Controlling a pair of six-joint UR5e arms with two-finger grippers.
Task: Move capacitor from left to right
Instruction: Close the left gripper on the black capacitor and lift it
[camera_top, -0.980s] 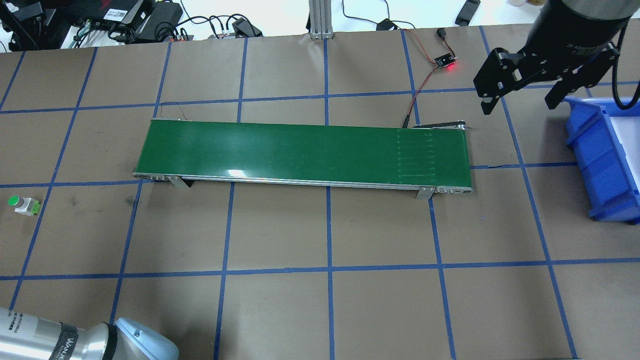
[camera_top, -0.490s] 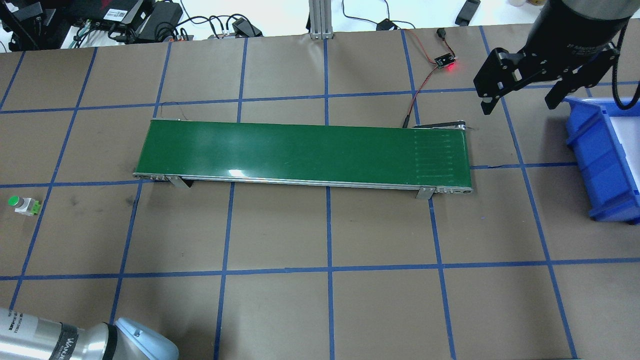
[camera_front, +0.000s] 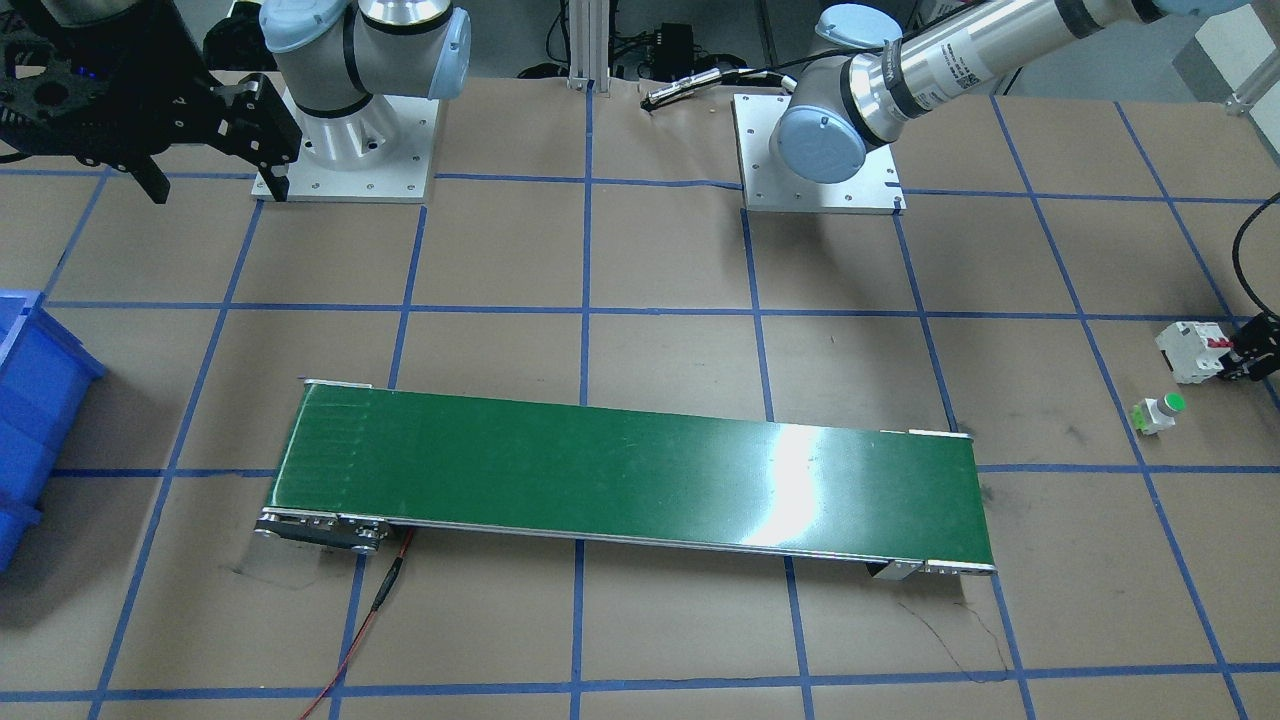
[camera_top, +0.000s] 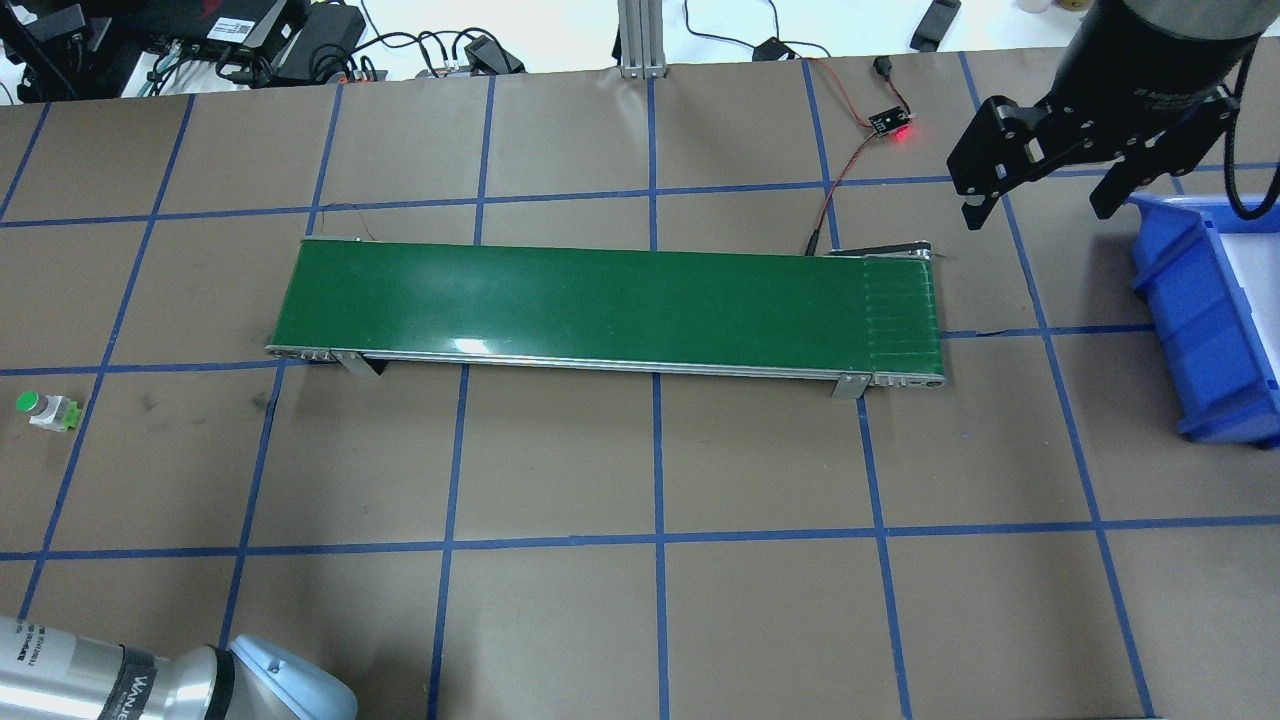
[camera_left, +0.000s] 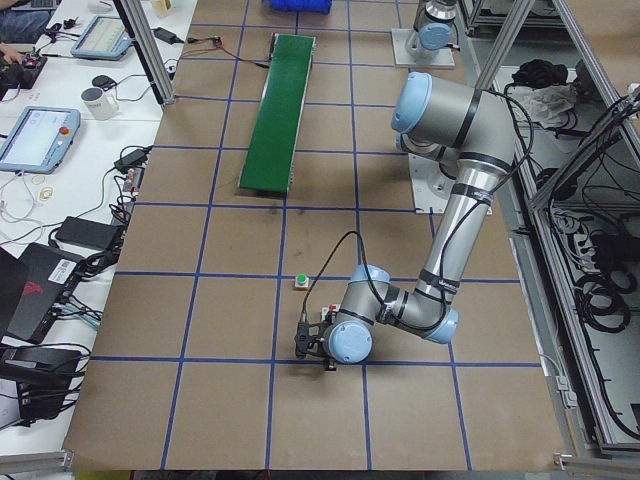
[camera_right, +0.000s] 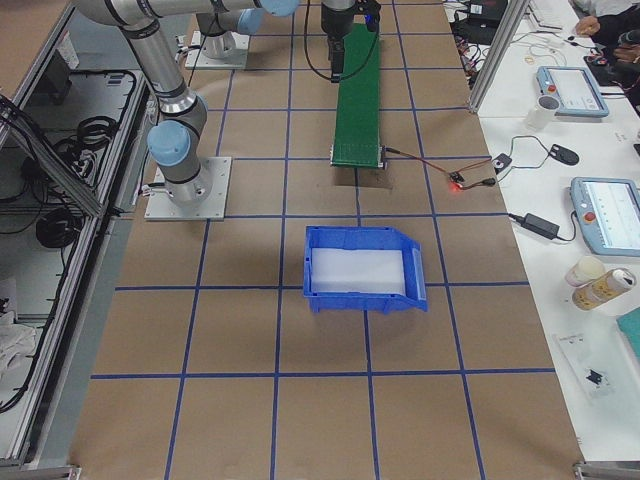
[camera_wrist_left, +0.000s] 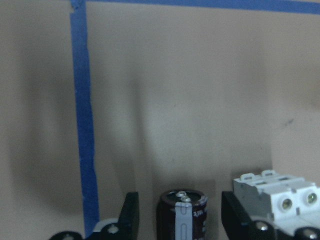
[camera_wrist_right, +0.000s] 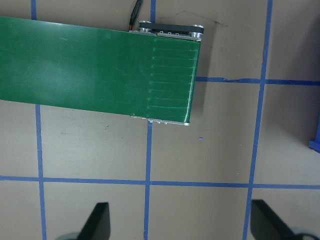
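The small black cylindrical capacitor (camera_wrist_left: 182, 216) with a silvery stripe lay on its side on the brown paper surface (camera_wrist_left: 175, 100) between the spread fingers of the left hand (camera_wrist_left: 181, 223), a gap on each side, a white boxy breaker (camera_wrist_left: 277, 197) just beside it. The right hand (camera_top: 1040, 208) hung wide open, empty, near the blue plastic bin (camera_top: 1200, 320).

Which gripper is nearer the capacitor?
Left. The left gripper straddles the capacitor, gaps either side; the right gripper hangs open past the far end of the belt, beside the blue bin.
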